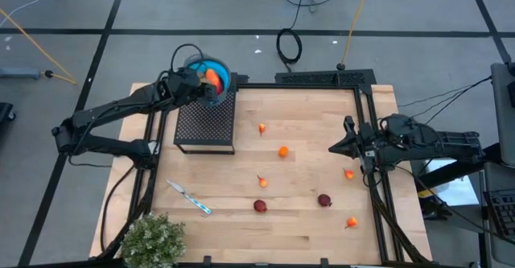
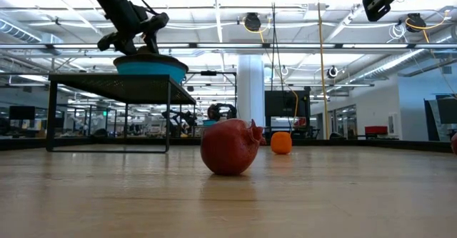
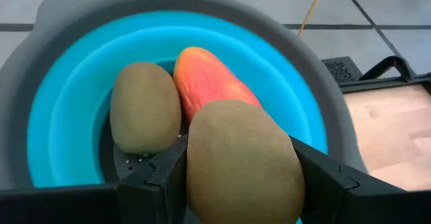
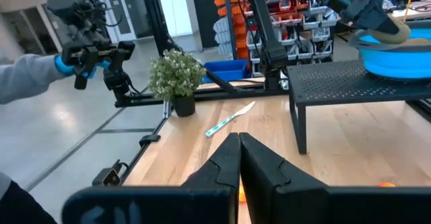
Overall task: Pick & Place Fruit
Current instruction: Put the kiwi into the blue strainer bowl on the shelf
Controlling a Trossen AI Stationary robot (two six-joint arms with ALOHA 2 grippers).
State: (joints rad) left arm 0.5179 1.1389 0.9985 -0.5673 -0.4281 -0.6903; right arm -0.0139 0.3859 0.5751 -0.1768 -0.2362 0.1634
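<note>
One olive-brown oval (image 3: 242,163) is sitting clamped between dark fingers over the bowl; a second oval (image 3: 145,109) and a red-orange long piece (image 3: 209,79) are lying inside, touching. Loose on the table: orange ball (image 1: 283,151), two dark red rounds (image 1: 260,206) (image 1: 324,199), small orange-red bits (image 1: 262,128) (image 1: 352,222).

A small green exit sign is showing in the room behind, at the left.

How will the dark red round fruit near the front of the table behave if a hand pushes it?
The dark red fruit looks rounded, so it would probably roll rather than slide. Its small pointed tip may make it wobble or curve. It rests alone on smooth wood, so little would likely stop it.
</note>
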